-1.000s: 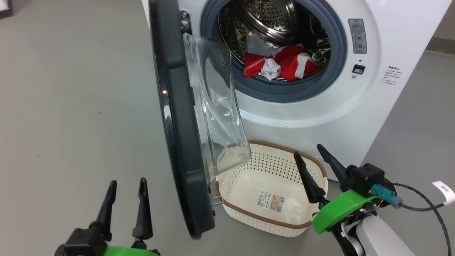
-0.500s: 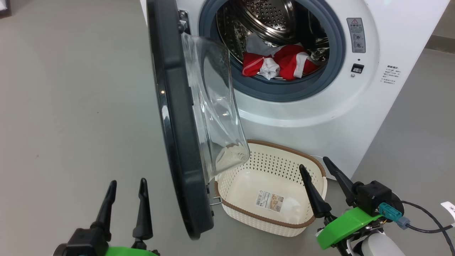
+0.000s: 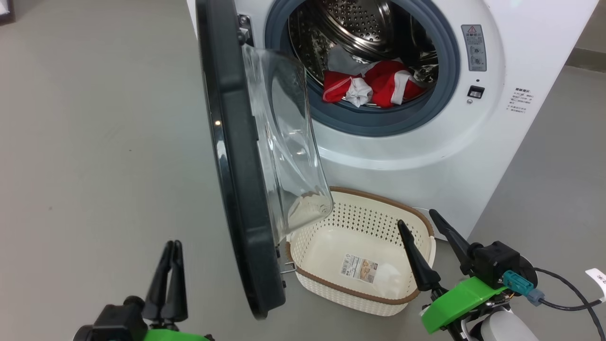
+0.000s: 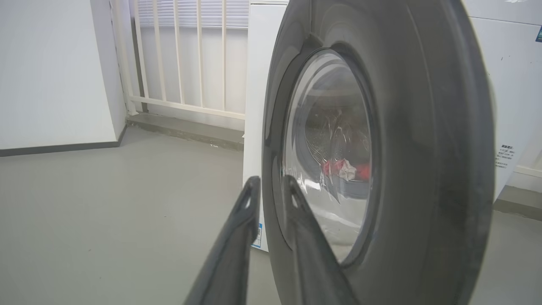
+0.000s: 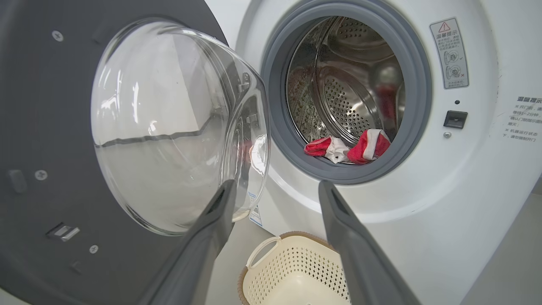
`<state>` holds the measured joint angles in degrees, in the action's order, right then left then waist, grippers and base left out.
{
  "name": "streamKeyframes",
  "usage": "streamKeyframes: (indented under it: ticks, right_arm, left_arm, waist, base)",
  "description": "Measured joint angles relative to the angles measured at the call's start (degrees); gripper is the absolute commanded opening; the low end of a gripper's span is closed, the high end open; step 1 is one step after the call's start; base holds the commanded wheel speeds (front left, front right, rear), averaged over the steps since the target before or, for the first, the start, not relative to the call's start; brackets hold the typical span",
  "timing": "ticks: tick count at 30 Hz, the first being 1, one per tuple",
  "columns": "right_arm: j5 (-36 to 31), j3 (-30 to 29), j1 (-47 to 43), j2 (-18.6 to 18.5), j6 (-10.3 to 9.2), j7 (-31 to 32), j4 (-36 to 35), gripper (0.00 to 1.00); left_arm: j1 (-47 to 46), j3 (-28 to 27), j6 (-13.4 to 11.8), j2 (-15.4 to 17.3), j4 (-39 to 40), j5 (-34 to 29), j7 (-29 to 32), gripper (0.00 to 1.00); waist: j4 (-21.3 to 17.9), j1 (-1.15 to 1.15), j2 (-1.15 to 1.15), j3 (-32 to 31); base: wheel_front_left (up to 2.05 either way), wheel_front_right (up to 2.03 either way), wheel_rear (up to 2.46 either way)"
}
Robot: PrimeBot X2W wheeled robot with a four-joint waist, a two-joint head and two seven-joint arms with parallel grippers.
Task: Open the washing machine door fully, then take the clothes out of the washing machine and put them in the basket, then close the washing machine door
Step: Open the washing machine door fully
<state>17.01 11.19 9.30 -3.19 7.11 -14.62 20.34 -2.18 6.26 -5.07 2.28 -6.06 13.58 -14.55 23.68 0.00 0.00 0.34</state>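
The washing machine door stands swung out, edge-on to the head view, from the washing machine. Its glass bowl overhangs the left end of the basket, which sits on the grey floor just in front of the machine. The clothes lie at the bottom of the drum, near the seal. The left gripper, left of the door, has its fingers narrowed to a slit and holds nothing. The right gripper is spread wide by the basket's right end, gripping nothing.
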Motion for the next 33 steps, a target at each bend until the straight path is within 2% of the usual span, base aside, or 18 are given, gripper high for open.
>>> streamKeyframes:
  ticks: [5,12,23,28,33]
  right_arm:
    - [0.0,0.0,0.0,0.0,0.0,0.0,0.2,1.0]
    - [0.0,0.1,0.0,0.0,0.0,0.0,0.5,1.0]
    - [0.2,0.5,0.0,0.0,0.0,0.0,0.9,1.0]
    - [0.2,0.4,0.0,0.0,0.0,0.0,1.0,1.0]
    - [0.2,0.3,0.0,0.0,0.0,0.0,1.1,1.0]
  left_arm:
    - [0.0,0.0,0.0,0.0,0.9,-1.3,0.0,0.0]
    - [-0.7,0.2,0.0,0.0,6.8,-2.0,0.0,0.0]
    - [-6.9,2.2,0.1,0.0,17.3,-3.7,0.0,0.0]
    - [-8.8,6.9,1.7,0.1,20.1,-4.0,0.5,0.0]
    - [-9.4,13.9,3.4,0.1,18.5,-2.9,4.4,0.0]
  waist:
    - [0.2,0.0,0.0,-0.2]
    - [0.4,0.0,0.0,-0.3]
    - [0.1,0.0,0.0,-0.5]
    - [-0.3,0.0,0.0,-0.1]
    - [-0.5,0.0,0.0,0.5]
  base:
    - [0.0,0.0,0.0]
    - [0.0,0.0,0.0]
    - [0.0,0.0,0.0]
    - [0.0,0.0,0.0]
    - [0.0,0.0,0.0]
